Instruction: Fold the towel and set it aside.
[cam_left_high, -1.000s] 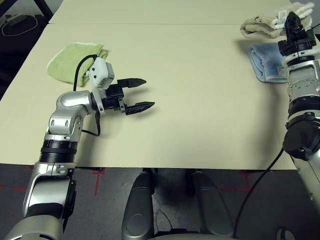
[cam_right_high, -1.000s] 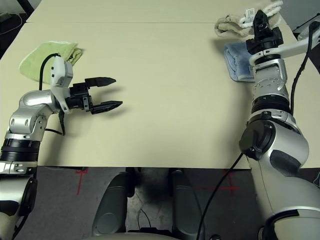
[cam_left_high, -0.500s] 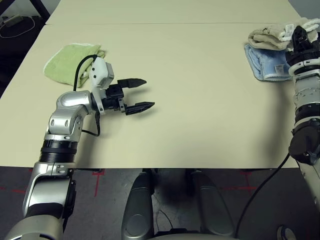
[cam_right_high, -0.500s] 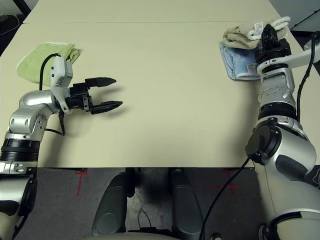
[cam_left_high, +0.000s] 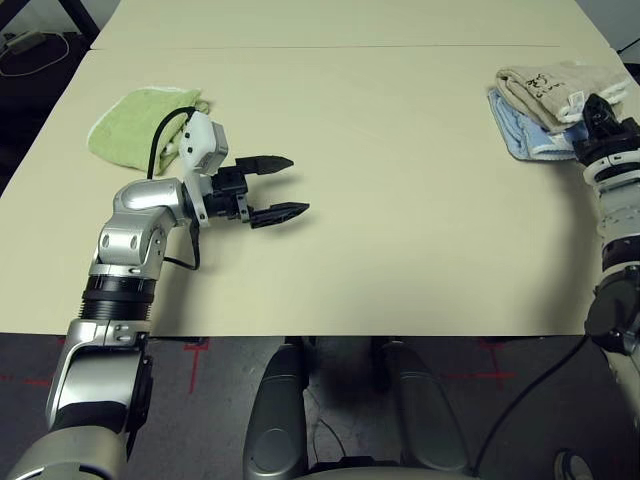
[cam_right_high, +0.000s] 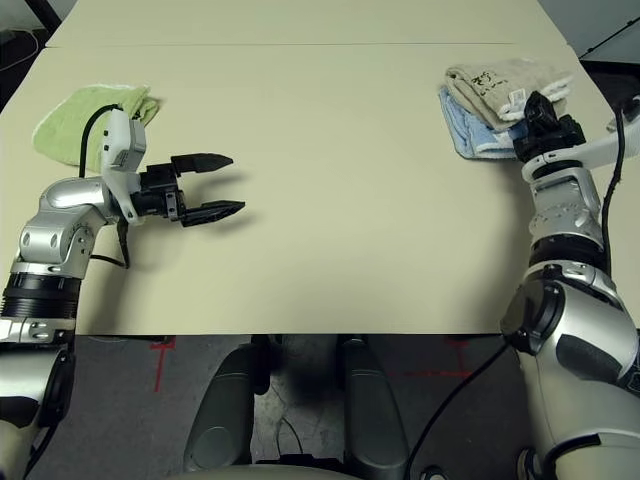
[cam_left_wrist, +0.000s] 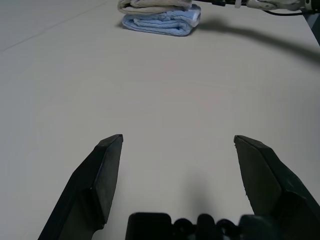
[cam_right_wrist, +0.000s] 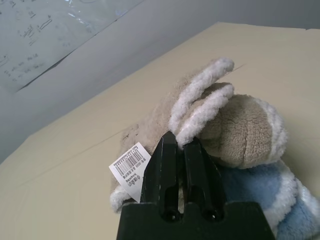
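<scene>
1. Two grippers: the left gripper hangs spread wide over bare table, gripping nothing.
2. Farther right, the right gripper is pinched closed at the towel's white edging — whether it pinches cloth, I cannot tell.
3. Folded beige towel sits atop the blue towel (soft, light, floppy — best taken by its thick folded edge).

The towel is beige-tan terry with fluffy white edging, and its small white tag carries a black barcode. Beneath it lies a light blue folded towel trimmed in white. A lime-green towel sits on the pale cream table, which shows no pattern. The left gripper has matte black fingers behind a white housing and a silver forearm, with a black cable. The right gripper is black too, on a silver arm. The floor is dark grey with red marks.
</scene>
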